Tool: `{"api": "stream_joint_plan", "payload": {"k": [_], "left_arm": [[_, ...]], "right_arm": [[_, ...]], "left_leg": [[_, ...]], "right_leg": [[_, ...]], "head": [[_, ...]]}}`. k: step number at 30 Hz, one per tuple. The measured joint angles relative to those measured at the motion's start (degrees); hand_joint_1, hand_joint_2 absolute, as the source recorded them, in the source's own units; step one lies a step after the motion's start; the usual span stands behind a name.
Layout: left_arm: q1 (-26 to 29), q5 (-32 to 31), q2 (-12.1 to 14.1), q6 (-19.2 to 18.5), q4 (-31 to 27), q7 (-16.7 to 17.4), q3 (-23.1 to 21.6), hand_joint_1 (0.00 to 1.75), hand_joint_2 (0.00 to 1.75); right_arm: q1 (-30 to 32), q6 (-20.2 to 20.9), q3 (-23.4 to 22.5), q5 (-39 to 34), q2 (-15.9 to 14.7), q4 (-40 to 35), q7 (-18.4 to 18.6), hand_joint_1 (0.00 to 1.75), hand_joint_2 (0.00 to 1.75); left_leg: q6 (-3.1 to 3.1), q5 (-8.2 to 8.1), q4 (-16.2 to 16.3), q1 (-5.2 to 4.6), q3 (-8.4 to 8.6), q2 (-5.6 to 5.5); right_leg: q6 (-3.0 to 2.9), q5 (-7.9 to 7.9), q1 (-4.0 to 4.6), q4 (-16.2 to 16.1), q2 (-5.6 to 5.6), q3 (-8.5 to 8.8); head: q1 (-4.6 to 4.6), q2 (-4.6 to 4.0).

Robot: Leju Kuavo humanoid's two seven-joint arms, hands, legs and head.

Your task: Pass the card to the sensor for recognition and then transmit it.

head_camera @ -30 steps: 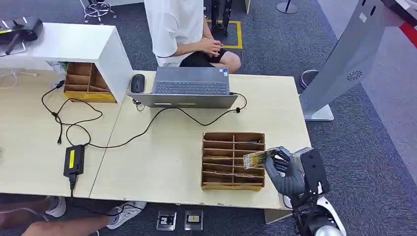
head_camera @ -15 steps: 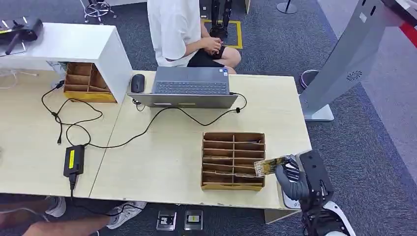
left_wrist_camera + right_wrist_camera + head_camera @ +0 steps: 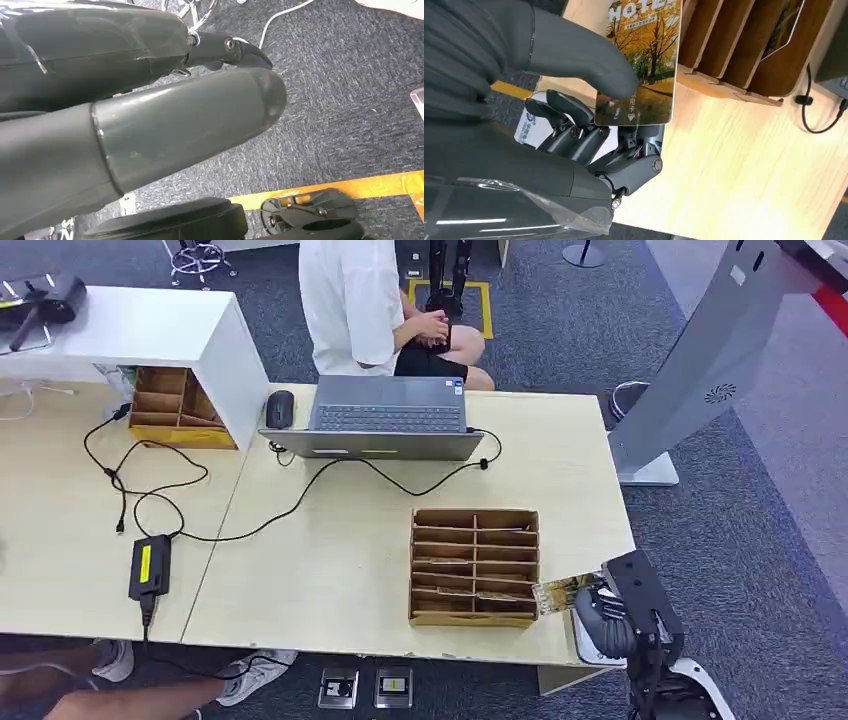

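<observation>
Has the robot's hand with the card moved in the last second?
Yes. The right hand and card slid off the cardboard organizer, toward the table's near right corner.

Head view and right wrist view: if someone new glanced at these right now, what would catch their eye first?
Likely the right hand at the table's near right corner, pinching a hotel key card printed with yellow autumn trees beside the brown cardboard slotted organizer. Next, the open grey laptop at the far edge, with a person in a white shirt seated behind it. A small white pad lies under the hand.
</observation>
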Motion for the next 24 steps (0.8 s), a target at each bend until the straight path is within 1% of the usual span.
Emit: {"api": "stream_joint_plan", "payload": {"k": [7,12,24], "left_arm": [[0.0,-0.6,0.0,-0.2,0.0,0.0,0.0,0.00,0.00],[0.0,-0.9,0.0,-0.2,0.0,0.0,0.0,0.00,0.00],[0.0,-1.1,0.0,-0.2,0.0,0.0,0.0,0.00,0.00]], "right_arm": [[0.3,0.5,0.6,0.4,-0.7,0.7,2.4,1.75,1.75],[0.0,2.2,2.0,0.8,-1.3,3.1,4.2,1.75,1.75],[-2.0,3.6,3.6,1.1,-1.5,8.3,4.5,1.75,1.75]], "left_leg": [[0.03,-0.04,0.0,0.00,-0.01,0.00],[0.02,-0.06,0.0,-0.01,-0.02,-0.01],[0.03,-0.08,0.0,0.00,0.00,-0.01]], "right_leg": [[0.02,-0.05,0.00,0.0,0.01,0.00],[0.01,-0.09,-0.01,0.0,-0.01,0.01],[0.01,-0.10,0.00,0.0,0.00,0.01]], "head": [[0.00,0.00],[0.00,0.00],[0.00,0.02]]}}
